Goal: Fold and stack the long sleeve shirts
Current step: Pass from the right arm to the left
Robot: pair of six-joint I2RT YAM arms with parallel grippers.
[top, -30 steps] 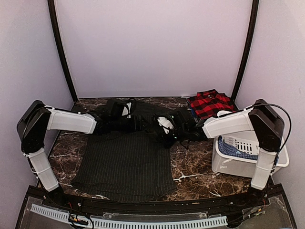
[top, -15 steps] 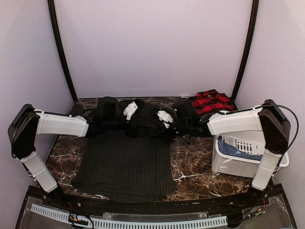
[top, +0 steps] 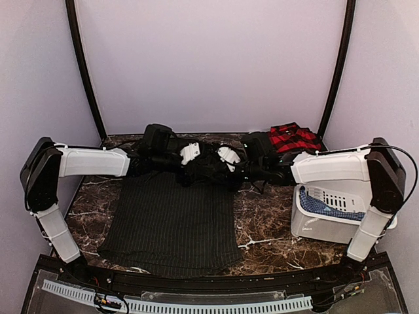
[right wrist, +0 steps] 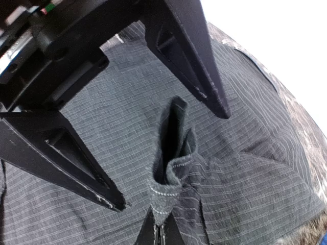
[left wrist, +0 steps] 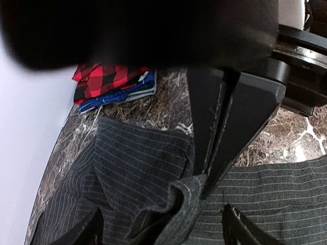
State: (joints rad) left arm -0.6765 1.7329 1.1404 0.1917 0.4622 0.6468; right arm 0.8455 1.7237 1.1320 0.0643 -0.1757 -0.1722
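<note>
Marble top (top: pixel 270 227): R arm (top: pixel 327 169) stretched, pincer (left wrist: pixel 203 179) pinching shirt (top: pixel 171 226)

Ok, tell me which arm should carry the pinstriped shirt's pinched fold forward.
Left, most likely. The right jaws are shut on a raised pinch of the charcoal pinstriped shirt; the left jaws stand open either side of that pinch, gripping nothing.

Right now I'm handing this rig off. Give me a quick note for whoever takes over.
The left gripper is open, its fingers either side of a raised fold of the charcoal shirt.
The right gripper is shut on that fold.
The charcoal shirt lies mostly spread flat on the table, unfolded.
The plaid shirt looks folded, far right, behind the white bin.
Left to do: fold the charcoal shirt and stack it.
</note>
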